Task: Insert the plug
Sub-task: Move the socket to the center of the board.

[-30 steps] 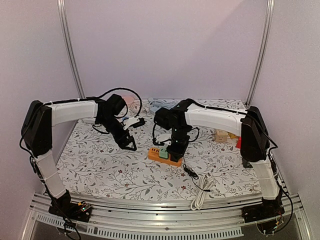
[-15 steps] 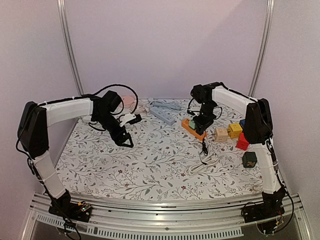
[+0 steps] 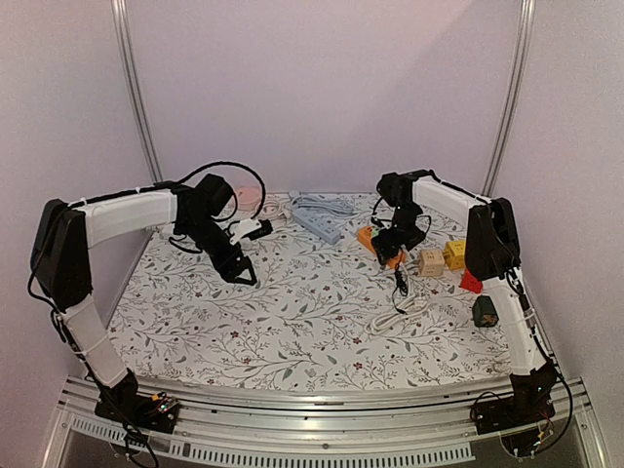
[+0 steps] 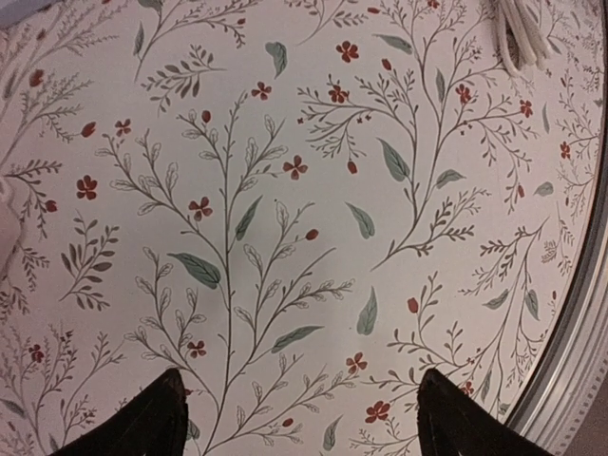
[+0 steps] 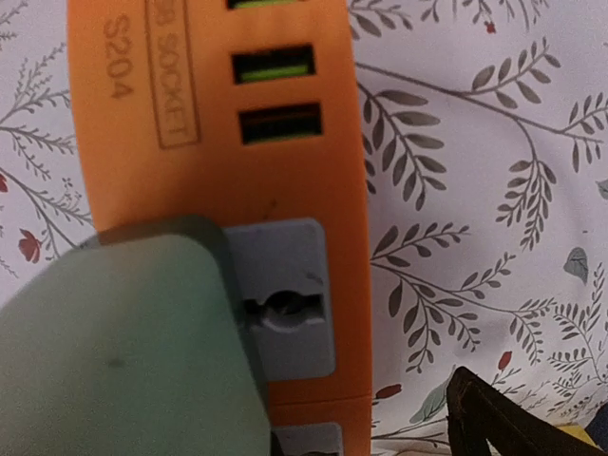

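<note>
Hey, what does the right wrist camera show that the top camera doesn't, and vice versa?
Only the right wrist view: on the orange plastic power strip, its printed lettering, slim USB slots, a grey socket face, and a blurred pale green plug block.
Only the top view: the white power strip, coloured cube blocks, coiled white cable, left arm and right arm.
Both: the orange strip and the floral table cover.

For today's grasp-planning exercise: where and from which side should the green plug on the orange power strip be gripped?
Probably from above, pinching across the straight sides of the green plug: it stands proud of the orange power strip, its underside against the strip.
</note>
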Robot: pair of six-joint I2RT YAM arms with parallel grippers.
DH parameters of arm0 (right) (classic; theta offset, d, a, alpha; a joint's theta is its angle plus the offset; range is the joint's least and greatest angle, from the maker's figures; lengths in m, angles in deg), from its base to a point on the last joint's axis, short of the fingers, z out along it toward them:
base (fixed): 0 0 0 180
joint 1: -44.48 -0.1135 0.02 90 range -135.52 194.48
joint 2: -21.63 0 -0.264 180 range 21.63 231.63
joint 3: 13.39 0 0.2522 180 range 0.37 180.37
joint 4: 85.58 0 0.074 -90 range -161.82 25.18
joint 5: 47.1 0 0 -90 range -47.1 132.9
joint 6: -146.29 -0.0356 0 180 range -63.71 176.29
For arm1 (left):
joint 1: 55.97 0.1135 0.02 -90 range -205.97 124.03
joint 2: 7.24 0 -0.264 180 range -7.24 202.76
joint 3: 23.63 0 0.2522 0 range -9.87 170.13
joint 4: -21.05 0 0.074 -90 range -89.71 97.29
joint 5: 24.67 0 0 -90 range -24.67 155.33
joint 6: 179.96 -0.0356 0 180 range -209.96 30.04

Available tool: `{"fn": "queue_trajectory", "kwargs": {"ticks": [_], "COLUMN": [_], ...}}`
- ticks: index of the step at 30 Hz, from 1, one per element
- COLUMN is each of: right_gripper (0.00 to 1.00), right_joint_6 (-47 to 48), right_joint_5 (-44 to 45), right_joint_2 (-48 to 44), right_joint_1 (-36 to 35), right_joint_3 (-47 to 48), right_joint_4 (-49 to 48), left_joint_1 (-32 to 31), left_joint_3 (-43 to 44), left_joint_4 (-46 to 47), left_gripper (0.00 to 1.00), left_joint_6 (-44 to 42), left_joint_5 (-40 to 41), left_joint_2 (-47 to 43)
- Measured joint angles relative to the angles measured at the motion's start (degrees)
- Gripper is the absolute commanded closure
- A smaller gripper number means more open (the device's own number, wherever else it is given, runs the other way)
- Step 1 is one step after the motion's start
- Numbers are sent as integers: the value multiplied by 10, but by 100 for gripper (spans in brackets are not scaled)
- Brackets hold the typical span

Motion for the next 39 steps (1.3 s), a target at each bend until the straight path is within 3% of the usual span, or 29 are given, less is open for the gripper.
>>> {"fn": "queue_trajectory", "kwargs": {"ticks": [7, 13, 19, 24, 30, 39], "right_gripper": [1, 1, 1, 4, 10, 15], "right_joint_6": [4, 26, 44, -11, -184, -407], "right_joint_5": [-7, -52, -147, -237, -240, -210], "right_joint_2": [-22, -114, -307, -376, -285, 26], "right_joint_1": [-1, -7, -7, -8, -21, -54], "right_joint_3": [-34, -63, -178, -266, -280, -57], "right_joint_4": [-2, -33, -175, -339, -530, -610], "left_joint_1": [0, 1, 3, 4, 14, 54], "left_joint_3": [0, 6, 30, 123, 259, 366], "left_joint_4": [-3, -6, -6, 6, 52, 75], "left_gripper": [17, 13, 11, 10, 8, 12], "left_joint_6": [-3, -10, -13, -17, 14, 117], "left_joint_5": [0, 3, 11, 34, 67, 97], "left_joint_2": [0, 0, 1, 47, 132, 270]}}
